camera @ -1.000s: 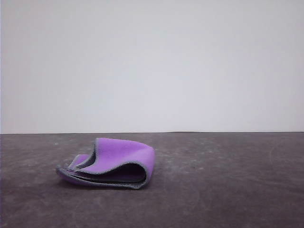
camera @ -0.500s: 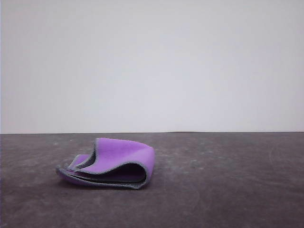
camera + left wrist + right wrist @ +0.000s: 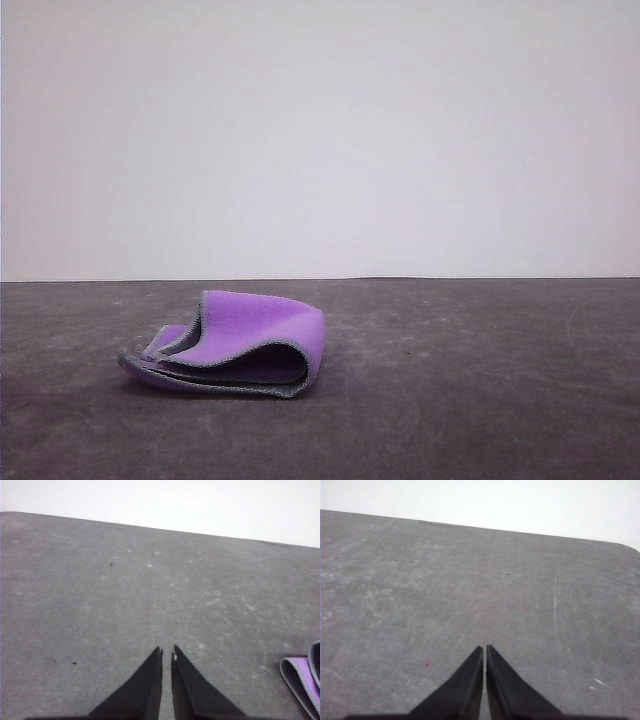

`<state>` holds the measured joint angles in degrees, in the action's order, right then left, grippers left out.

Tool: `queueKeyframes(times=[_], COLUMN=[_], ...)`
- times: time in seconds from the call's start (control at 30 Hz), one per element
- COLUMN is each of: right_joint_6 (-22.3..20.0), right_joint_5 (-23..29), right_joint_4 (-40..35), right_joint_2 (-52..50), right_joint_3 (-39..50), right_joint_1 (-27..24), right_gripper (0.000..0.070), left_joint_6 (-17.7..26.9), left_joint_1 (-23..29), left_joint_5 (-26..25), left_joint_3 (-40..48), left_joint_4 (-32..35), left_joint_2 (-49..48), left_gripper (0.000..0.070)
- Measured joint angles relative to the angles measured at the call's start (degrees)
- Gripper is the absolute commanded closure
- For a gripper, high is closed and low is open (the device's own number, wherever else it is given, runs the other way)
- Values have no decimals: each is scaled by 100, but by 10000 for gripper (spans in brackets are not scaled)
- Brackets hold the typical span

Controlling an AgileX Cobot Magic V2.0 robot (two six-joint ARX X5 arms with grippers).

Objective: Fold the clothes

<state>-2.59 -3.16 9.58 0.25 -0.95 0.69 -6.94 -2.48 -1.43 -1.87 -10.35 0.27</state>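
The clothes (image 3: 235,345) are one small cloth lying folded over itself on the dark grey table, left of centre in the front view, purple face outward with grey stitched edging and loose layers gaping toward the front. A corner of the clothes (image 3: 304,681) shows in the left wrist view, off to one side of my left gripper (image 3: 167,652). That gripper is shut with nothing in it, above bare table. My right gripper (image 3: 485,649) is shut too, empty, over bare table with no cloth near it.
The grey table (image 3: 480,380) is scuffed and stretches to a far edge against a plain white wall (image 3: 320,130). A rounded table corner (image 3: 632,547) appears in the right wrist view.
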Motion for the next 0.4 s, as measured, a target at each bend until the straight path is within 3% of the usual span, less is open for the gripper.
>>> queueKeyframes(times=[0.4], right_joint_6=[0], right_joint_5=[0], right_joint_4=[0], right_joint_2=[0], right_joint_3=[0], right_joint_1=[0], right_gripper=[691], left_joint_6=[0], left_joint_1=[0], left_joint_5=[0], left_joint_3=[0], left_joint_4=[0], left_joint_2=[0], left_gripper=[683])
